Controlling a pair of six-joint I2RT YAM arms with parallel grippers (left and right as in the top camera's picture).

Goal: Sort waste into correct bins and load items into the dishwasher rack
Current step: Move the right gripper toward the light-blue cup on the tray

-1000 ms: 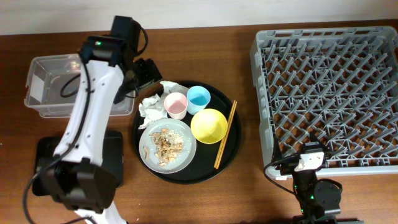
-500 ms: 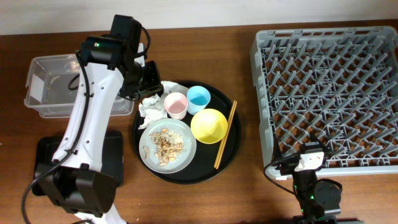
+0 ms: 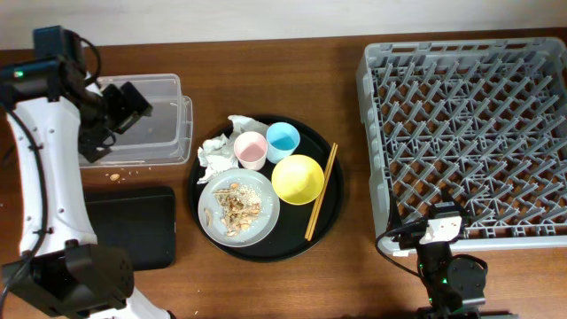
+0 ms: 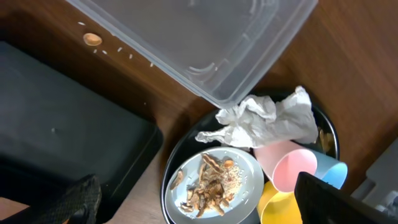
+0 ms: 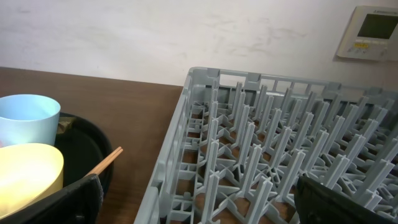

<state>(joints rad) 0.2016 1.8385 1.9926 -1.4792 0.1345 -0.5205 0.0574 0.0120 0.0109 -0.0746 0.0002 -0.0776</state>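
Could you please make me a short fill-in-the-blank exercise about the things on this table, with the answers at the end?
1. The chopsticks lie on the round black tray, beside the ____ bowl.
2. The food scraps sit on the pale-grey ____.
3. Between the tissue and the light-blue cup stands the ____ cup.
4. The dishwasher rack holds ____ dishes yet.
Answers: yellow; plate; pink; no.

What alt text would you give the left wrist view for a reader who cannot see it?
A clear plastic tub fills the top, above a round black tray holding crumpled white tissue, a plate of brown food scraps, a pink cup, a blue cup and a yellow bowl. A shallow black tray lies at left on the wooden table.
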